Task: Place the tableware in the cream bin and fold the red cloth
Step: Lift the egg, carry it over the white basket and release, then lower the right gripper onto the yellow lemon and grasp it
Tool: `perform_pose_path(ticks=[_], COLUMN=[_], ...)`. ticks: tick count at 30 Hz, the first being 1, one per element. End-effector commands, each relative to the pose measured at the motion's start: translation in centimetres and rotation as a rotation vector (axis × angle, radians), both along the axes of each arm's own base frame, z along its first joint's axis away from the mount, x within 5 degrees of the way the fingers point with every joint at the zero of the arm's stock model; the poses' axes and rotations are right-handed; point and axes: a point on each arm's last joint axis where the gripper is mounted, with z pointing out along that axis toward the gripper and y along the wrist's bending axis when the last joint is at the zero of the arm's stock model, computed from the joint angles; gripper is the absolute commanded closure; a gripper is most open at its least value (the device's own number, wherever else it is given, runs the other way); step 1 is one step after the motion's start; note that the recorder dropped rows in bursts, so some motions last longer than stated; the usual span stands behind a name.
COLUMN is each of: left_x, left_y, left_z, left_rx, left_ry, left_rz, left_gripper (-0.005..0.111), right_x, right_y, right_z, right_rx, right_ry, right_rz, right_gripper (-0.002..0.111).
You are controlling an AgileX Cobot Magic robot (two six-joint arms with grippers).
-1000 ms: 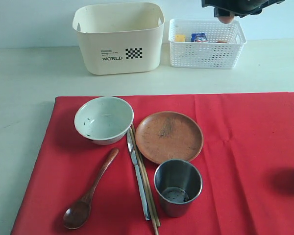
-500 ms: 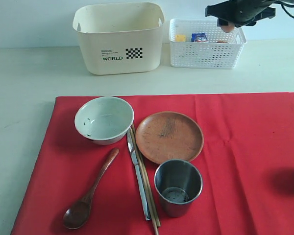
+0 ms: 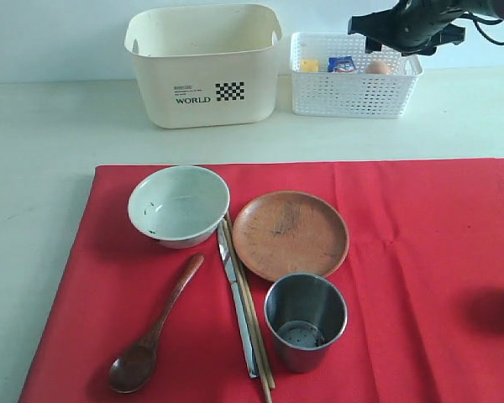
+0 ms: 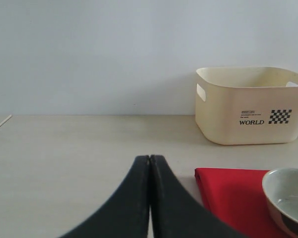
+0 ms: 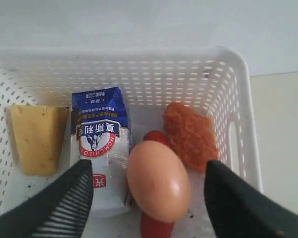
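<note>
Your left gripper (image 4: 150,163) hung over bare table with its fingers pressed together, holding nothing. On the large bright red cloth (image 3: 420,252) lay, in turn:

- the dark wooden spoon (image 3: 155,332)
- the pale green-white bowl (image 3: 178,204)
- the silver table knife (image 3: 237,302), touching the wooden chopsticks (image 3: 254,319)
- the round brown plate (image 3: 290,233)
- the steel cup (image 3: 305,315)

The large cream plastic bin (image 3: 203,84) stood behind them, off the cloth.

I'd judge the bowl and cup stiff and best pinched over the rim, the cup probably slick. The flat cutlery looked awkward to lift. The cloth looked limp, so take it by a corner.

Your right gripper (image 5: 148,173) hovered over the white lattice basket (image 3: 353,92), jaws apart, with a tan toy egg (image 5: 158,186) lying free between them.
</note>
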Motion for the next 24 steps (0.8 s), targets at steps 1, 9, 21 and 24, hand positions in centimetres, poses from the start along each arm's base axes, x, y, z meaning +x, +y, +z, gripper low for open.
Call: perform_pose_path(ticks=[1,9,21,24], left_x=[0.0,0.0,0.0,0.0], left_y=[0.0,0.0,0.0,0.0], left_z=[-0.1,-0.1,-0.1,-0.1], left_rx=[-0.015,-0.015,-0.015,-0.015], left_ry=[-0.005,-0.005,-0.005,-0.005], left_rz=[0.001,0.001,0.001,0.001], left_gripper=[0.106,0.106,0.106,0.106], right_x=[-0.1,-3.8,-19.5,-22.8], right_y=[-0.1,-0.7,-2.5,-2.7], right_z=[2.2,9.9,25.7,27.0], right_rx=[-0.004,-0.058,-0.087,-0.095], right_ry=[-0.043,0.036,0.004,-0.019], right_rz=[0.001,0.024,0.031,0.054], right_gripper=[0.035,0.042,0.108,0.108])
